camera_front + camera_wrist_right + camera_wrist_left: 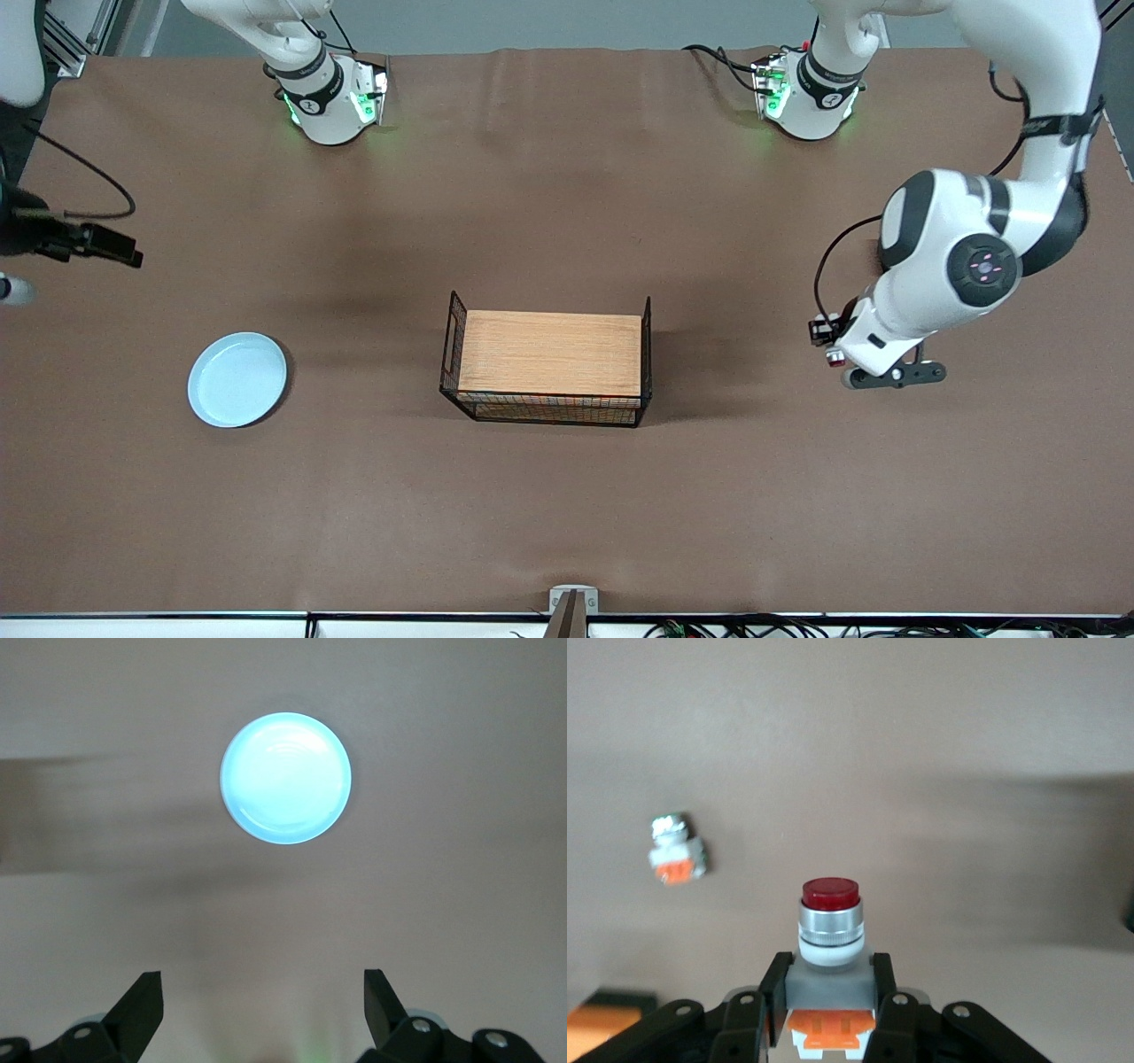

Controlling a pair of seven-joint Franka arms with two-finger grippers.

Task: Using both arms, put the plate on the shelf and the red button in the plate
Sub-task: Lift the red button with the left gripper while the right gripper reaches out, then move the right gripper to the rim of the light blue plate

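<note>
Left pincer is up in the air over bare counter at the left arm's end, clamped on the red button. In the left wrist view its dark fingers grip the button's grey-white body from both sides; the dark red cap points away from the wrist and the orange block sits back between the fingers. In the front view the left arm's wrist covers only part of the pincer.

On the counter below, in the left wrist view: a second small white-and-orange part with a silvery tip, lying by itself, well apart from the held button. An orange object shows at the edge of that view, only partly in frame; what it is I cannot tell.

Right pincer is spread wide and holds nothing. It hangs above the counter at the right arm's end, over bare surface near the plate. The right arm leaves the front view at its edge, but the pincer still shows there.

The plate is pale blue, flat on the counter at the right arm's end, nothing on it, touching nothing.

Wooden-topped wire rack stands mid-counter, between plate and left arm, well apart from both, its top bare
</note>
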